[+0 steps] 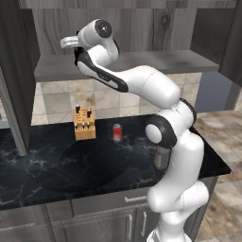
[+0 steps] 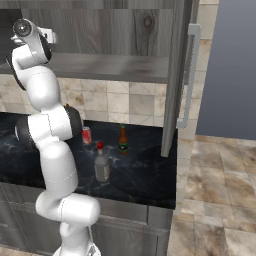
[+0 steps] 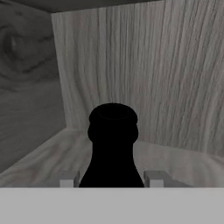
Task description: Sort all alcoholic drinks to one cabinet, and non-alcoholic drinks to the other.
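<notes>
up inside the left cabinet (image 3: 39,87), the gripper (image 3: 112,178) sits partly closed around the black cola bottle (image 3: 112,144), which stands on the wooden cabinet floor. down on the table (image 1: 42,165), the red can (image 1: 117,132) stands beside the knife block (image 1: 84,124); the stout red-capped bottle (image 2: 102,164) and slim bottle (image 2: 122,139) stand nearby.

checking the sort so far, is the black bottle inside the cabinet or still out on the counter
Inside the cabinet. The hand view shows the black bottle standing upright on a wooden shelf, wood-grain walls meeting in a corner behind it, between the pincer fingers.
</notes>
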Controlling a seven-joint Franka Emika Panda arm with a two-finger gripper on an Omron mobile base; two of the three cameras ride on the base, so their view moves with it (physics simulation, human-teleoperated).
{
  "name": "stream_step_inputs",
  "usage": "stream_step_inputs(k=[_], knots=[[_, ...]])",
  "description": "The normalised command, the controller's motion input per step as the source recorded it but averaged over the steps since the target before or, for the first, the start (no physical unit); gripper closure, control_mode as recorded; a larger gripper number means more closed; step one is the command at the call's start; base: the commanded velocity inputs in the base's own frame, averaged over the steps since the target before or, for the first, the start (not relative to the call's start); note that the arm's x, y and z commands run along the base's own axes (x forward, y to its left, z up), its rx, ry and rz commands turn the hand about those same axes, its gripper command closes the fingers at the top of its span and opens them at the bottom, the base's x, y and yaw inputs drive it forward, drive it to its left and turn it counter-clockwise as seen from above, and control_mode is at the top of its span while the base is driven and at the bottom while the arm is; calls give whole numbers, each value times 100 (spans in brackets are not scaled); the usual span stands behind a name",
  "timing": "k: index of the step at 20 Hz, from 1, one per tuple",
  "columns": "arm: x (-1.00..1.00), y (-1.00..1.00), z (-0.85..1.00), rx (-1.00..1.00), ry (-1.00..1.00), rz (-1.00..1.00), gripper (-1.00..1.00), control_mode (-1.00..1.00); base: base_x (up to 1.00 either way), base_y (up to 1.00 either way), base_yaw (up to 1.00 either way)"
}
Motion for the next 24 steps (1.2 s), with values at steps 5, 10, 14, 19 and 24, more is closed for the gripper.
stream_step_inputs(k=[5, 10, 14, 19, 24], knots=[[36, 0, -23, 0, 10, -5, 100, -100, 0, 0, 0], [8, -2, -23, 0, 6, -4, -100, -100, 0, 0, 0], [0, -20, -6, 0, 0, -6, -100, -100, 0, 0, 0], [-5, -42, -7, 0, 0, -4, -100, -100, 0, 0, 0], [-30, -40, -21, 1, 0, -1, -100, -100, 0, 0, 0]])
